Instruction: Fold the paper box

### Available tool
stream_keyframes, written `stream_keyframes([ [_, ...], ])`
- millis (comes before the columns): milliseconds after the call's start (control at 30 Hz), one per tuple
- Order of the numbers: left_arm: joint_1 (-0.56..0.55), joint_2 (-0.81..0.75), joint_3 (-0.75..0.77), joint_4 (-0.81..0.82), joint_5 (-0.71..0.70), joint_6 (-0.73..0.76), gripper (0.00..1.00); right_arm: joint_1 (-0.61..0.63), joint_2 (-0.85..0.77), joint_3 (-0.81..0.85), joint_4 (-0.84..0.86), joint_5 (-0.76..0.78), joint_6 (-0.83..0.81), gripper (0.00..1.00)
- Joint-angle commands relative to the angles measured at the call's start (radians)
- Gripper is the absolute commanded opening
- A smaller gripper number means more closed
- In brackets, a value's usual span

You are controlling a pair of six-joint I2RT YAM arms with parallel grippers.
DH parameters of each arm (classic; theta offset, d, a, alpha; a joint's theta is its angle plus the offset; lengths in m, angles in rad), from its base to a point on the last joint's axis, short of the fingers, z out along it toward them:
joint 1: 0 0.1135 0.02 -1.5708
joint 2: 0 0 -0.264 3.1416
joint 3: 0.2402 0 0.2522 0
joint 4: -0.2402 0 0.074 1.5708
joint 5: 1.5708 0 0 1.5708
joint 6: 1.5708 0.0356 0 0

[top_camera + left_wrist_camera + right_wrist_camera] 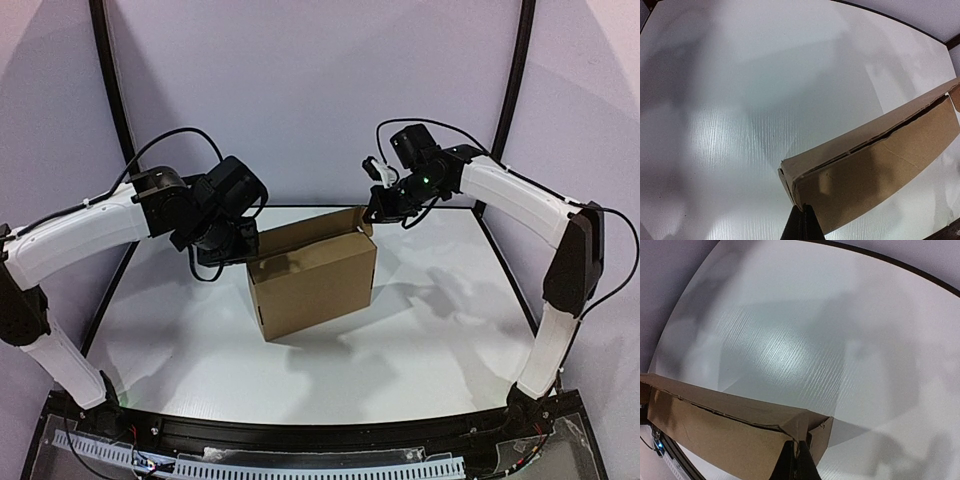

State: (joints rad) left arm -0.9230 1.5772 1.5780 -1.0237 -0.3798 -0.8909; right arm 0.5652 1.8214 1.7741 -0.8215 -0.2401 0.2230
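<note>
A: Fingers of the left gripper (228, 250) and right gripper (377, 208) are seen from above at the box's (312, 280) upper corners; it stands between them.
B: In the left wrist view, fingers (811, 232) are clenched beside a corner; card between them cannot be confirmed.
A: Same in the right wrist view (807, 471). The top seam is judged unclosed; tucking is called for.

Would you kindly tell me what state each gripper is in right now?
Left gripper: closed on the box corner.
Right gripper: closed on the box's other corner.
</note>
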Motion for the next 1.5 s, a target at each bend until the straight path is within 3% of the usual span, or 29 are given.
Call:
stream_keyframes([
  [0, -0.003, 0.009, -0.018, 0.025, 0.015, -0.024, 0.01, 0.045, -0.061, -0.07, 0.098, -0.021, 0.018, 0.0],
  [167, -0.004, 0.01, -0.041, 0.003, 0.025, 0.008, 0.01, 0.045, -0.07, -0.116, 0.128, 0.025, -0.026, 0.0],
  [600, -0.003, 0.101, 0.15, -0.096, 0.015, -0.048, 0.01, 0.045, -0.054, -0.084, 0.127, 0.028, -0.028, 0.0],
  [1167, -0.003, 0.054, 0.01, -0.024, 0.08, 0.04, 0.01, 0.045, -0.039, -0.074, 0.138, 0.042, -0.013, 0.0],
  [1467, -0.003, 0.05, -0.001, -0.073, 0.066, 0.075, 0.01, 0.045, -0.039, -0.072, 0.139, 0.056, -0.014, 0.0],
])
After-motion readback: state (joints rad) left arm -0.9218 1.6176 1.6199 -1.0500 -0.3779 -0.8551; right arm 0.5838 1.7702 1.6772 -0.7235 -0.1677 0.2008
